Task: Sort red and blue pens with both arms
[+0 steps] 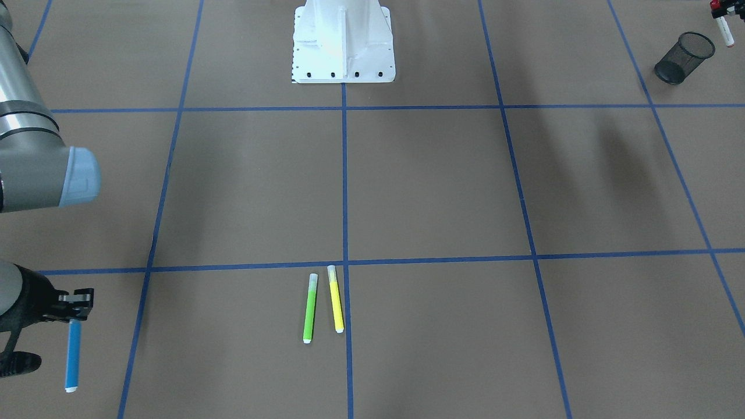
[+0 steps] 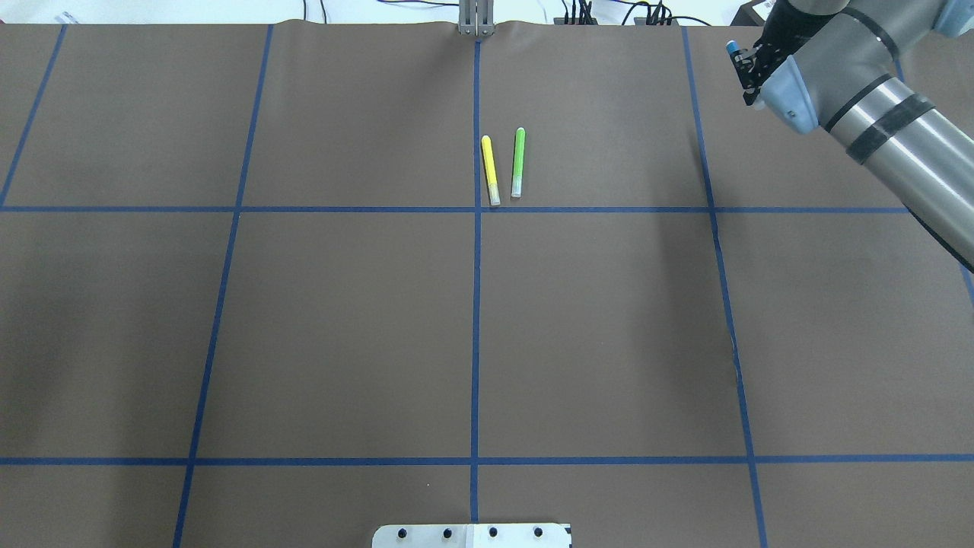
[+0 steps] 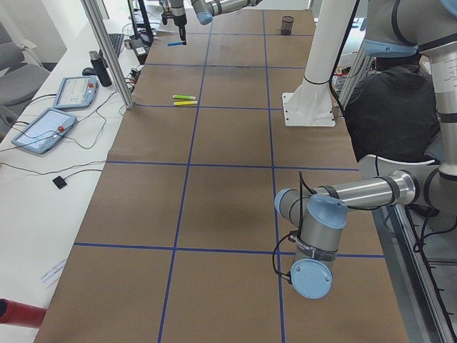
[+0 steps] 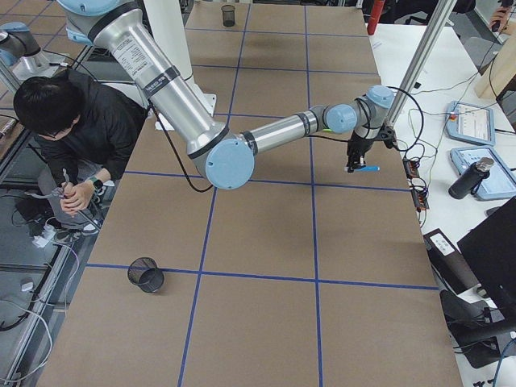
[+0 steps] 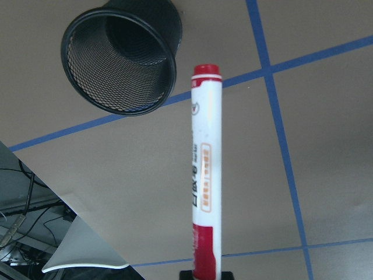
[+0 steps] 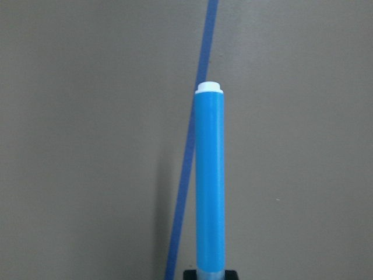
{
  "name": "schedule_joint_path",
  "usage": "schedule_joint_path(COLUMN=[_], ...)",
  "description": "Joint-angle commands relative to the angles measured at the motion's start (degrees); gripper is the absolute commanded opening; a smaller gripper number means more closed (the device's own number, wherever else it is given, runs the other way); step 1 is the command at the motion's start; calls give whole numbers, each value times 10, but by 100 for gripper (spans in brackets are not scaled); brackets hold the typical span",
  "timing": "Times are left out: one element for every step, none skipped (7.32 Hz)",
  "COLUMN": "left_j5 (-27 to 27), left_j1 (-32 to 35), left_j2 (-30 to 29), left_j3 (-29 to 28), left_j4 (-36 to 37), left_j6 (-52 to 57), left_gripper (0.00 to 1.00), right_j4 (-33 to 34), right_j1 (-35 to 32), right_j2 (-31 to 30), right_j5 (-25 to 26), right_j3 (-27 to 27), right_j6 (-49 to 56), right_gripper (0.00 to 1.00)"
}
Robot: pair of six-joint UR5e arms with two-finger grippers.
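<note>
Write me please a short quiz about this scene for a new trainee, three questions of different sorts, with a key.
1. True or false: the green marker and the yellow marker lie side by side on the table, in neither gripper.
2. The left gripper holds: A the yellow marker, B the red pen, C nothing.
3. Short answer: which gripper holds the blue pen?

Key: 1 true. 2 B. 3 the right gripper.
</note>
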State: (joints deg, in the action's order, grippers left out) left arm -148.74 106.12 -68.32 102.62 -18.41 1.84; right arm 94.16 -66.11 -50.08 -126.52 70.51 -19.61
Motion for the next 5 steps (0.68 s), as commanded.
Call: schedule_joint_path(left_j5=[-1,-1,-1,-1,-1], left_j1=[19,23,24,30,30], left_j2=[8,20,28,35,34], left_j3=[-31,-37,-38,-50,-71], left_j4=[0,1,7,14,15], left_j6=[9,9,10,24,44], left_gripper=[0,0,0,0,0], right_j4=[70,93,98,105,118], right_j1=[-21,-33,-49,-56,-63], right_j2=[-1,1,-4,-9,-8], right_j5=[55,75,84,103,126], right_j3=[9,9,9,9,8], right_j6=[97,148,178,197,236], right_gripper=[0,0,0,0,0])
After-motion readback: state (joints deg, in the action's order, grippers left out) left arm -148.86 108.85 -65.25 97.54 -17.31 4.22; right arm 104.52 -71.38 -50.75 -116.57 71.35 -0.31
